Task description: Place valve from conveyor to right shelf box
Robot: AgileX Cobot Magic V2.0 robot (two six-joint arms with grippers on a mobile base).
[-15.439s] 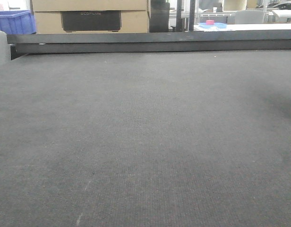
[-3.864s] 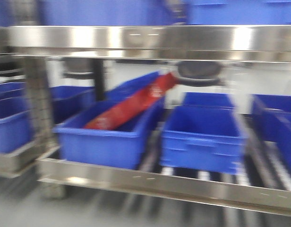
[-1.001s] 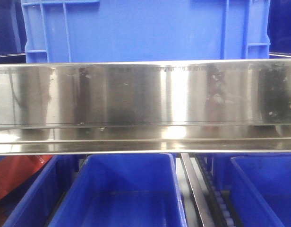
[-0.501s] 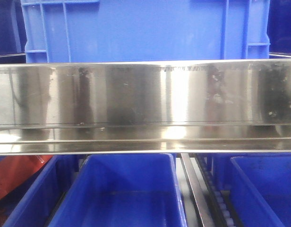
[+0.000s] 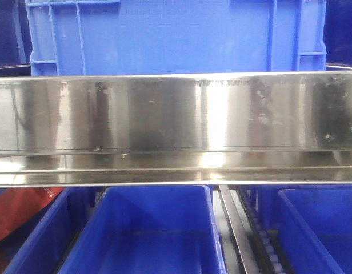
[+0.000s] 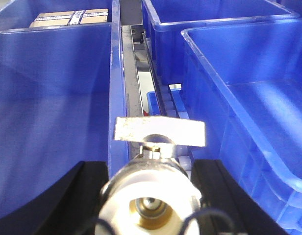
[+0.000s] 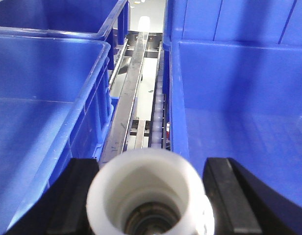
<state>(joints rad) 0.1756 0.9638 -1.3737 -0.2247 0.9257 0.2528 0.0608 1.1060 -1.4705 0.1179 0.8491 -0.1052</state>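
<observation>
Valve [image 6: 160,132] in grip of L hand [image 6: 150,196], white-capped part [image 7: 141,164] in grip of R hand [image 7: 151,196], both amid blue bins [image 6: 53,98]

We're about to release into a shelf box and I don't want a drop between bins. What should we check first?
1. Valve gripped by left end effector: ok, clamped between its fingers.
2. Left end effector over a box: not ok, it lines up with the rail between boxes.
3. Right end effector over a box: not ok, it holds a white round part in line with the roller track.
4. Room in the blue box to the right: ok, visible floor bare.
5. Height above box rims: cannot tell.
</observation>
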